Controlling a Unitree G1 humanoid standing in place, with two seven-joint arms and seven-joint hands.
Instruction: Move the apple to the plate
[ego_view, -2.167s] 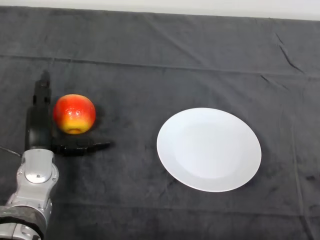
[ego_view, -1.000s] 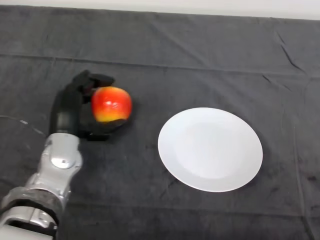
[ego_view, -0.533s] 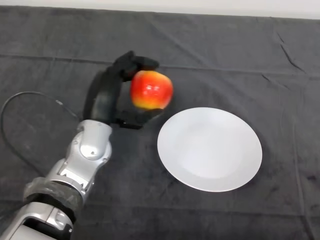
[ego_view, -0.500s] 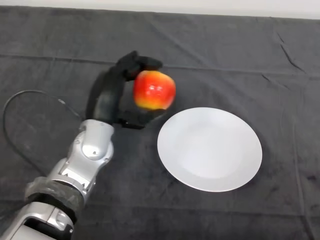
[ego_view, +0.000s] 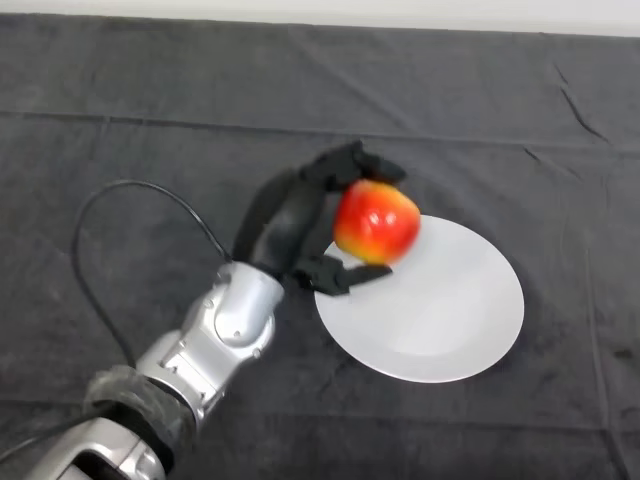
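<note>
A red and yellow apple (ego_view: 376, 221) is held in my left hand (ego_view: 296, 222), whose fingers hold its far side while the thumb holds its near side. The apple hangs over the left part of the white plate (ego_view: 450, 320), which lies on the dark cloth at the centre right. My silver-grey forearm reaches up from the lower left. Whether the apple touches the plate cannot be told.
A dark, creased cloth (ego_view: 150, 120) covers the whole table. A pale strip of wall (ego_view: 400, 10) runs along the far edge.
My hand closed round the apple at the far left, lifted it, and carried it rightward. It now hangs over the plate's left part. The plate has stayed put.
</note>
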